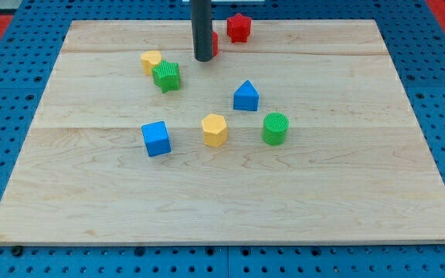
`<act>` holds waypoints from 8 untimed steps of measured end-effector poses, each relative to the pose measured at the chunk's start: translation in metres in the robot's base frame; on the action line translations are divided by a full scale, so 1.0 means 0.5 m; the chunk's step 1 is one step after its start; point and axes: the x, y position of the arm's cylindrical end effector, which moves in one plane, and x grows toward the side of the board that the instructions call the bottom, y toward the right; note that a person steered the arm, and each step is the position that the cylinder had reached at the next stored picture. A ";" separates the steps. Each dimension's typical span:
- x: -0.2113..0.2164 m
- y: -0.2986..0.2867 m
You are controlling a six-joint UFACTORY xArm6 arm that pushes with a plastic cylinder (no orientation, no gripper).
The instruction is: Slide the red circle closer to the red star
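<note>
My tip stands upright near the view's top, apparently touching down.

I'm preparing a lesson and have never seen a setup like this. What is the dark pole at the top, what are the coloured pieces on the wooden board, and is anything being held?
There is one picture, from a single camera looking down at an angle on a wooden board.

The dark pole is the end of a robot arm. It has no jaws, so it holds nothing; it only pushes pieces by sliding my tip along the board.

The tip sits near the view's top, right against the red circle, which is mostly hidden behind the rod. The red star lies just to the view's right of it.

Also on the board: a yellow block touching a green star, a blue house-shaped block, a blue cube, a yellow hexagon and a green cylinder.
</note>
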 end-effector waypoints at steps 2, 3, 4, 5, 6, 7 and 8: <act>-0.047 -0.001; -0.058 -0.001; -0.058 -0.022; -0.073 -0.066; -0.094 -0.069; -0.110 -0.069; -0.113 -0.065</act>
